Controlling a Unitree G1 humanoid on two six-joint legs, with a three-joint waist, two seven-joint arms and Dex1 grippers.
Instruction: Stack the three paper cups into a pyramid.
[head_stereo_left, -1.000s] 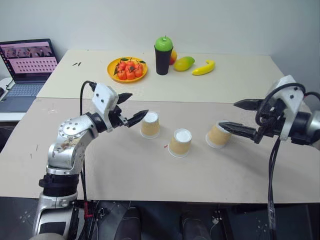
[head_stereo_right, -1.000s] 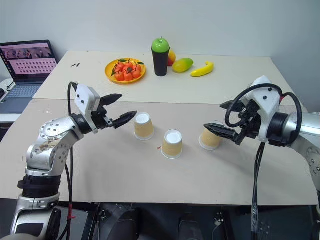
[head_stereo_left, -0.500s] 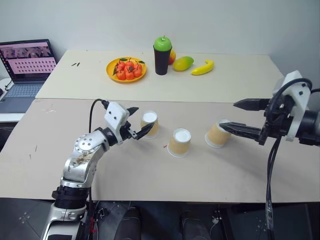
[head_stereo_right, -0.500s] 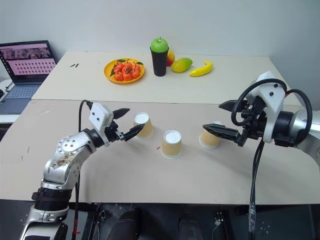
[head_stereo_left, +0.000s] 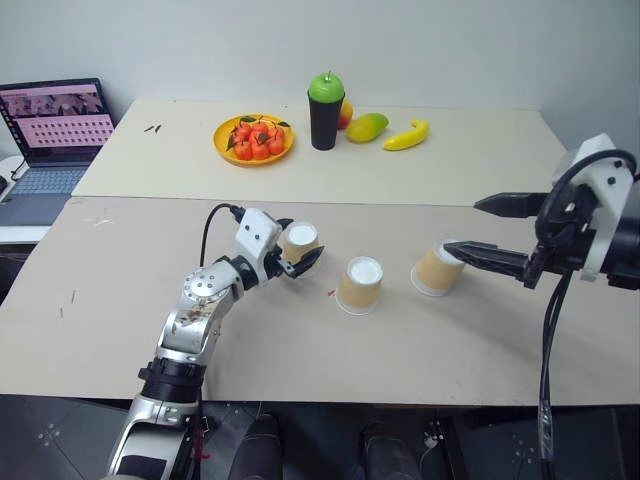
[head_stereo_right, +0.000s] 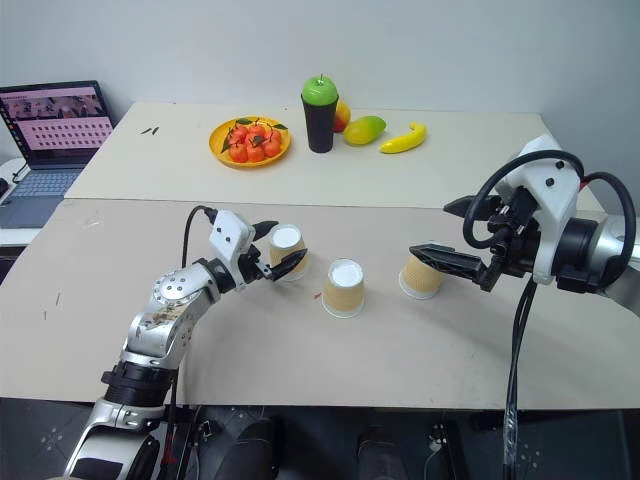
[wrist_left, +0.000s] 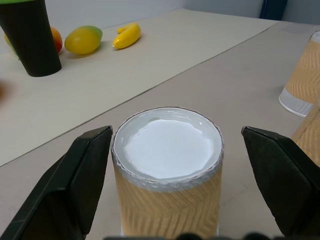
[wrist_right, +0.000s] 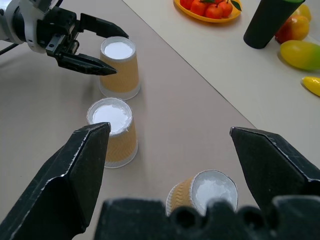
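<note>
Over the last second the left end effector (head_stereo_left: 296, 256) had dropped and reached in until its open fingers stood either side of the nearest of the three paper cups (head_stereo_left: 299, 243), a gap showing on both sides in the left wrist view. The right end effector (head_stereo_right: 437, 232) had scarcely shifted; it hung spread wide and empty above the worktop (head_stereo_left: 420, 340).

That first cup (wrist_left: 167, 170) stood upside down, white base up, between the left fingers. A second inverted cup (head_stereo_left: 361, 284) stood just beyond those fingertips, towards the right arm. The third cup (head_stereo_left: 437, 268) lay tilted below the lower right finger, whether touching it or not I could not tell.

Thin paper like this was likely very light and easily crushed, and the tapered wall could slip upward from a hard pinch. A gentle hold across the mid wall, below the base ring, looked soundest.

Beige and flat, the worktop seemed smooth enough for a nudged cup to slide. Well beyond both end effectors stood a black cup (head_stereo_left: 326, 112), a plate of fruit (head_stereo_left: 254, 139), a mango (head_stereo_left: 368, 127) and a banana (head_stereo_left: 407, 135); a laptop (head_stereo_left: 50, 140) sat far off on the left.
</note>
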